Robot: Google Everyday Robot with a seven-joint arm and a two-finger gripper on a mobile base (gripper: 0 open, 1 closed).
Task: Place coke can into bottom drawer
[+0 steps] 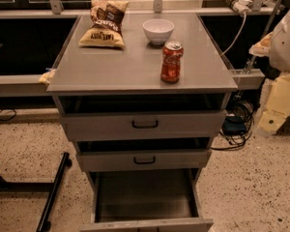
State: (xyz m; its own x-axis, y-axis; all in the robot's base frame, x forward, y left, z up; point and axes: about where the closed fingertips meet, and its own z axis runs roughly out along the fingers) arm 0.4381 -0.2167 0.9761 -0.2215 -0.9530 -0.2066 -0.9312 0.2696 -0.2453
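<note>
The coke can (171, 62) stands upright on the grey cabinet top (111, 66), right of centre and near the front edge. The bottom drawer (145, 199) is pulled out below it, and its flat grey tray holds nothing. My gripper (264, 43) is at the right edge of the view on the white arm (287, 33). It is beside the cabinet top, well to the right of the can and not touching it.
A white bowl (158, 30) sits just behind the can. A chip bag (104, 24) lies at the back left. The two upper drawers (145, 124) with black handles are slightly open. Cables (237, 129) lie on the floor at the right, and a black bar (53, 192) at the left.
</note>
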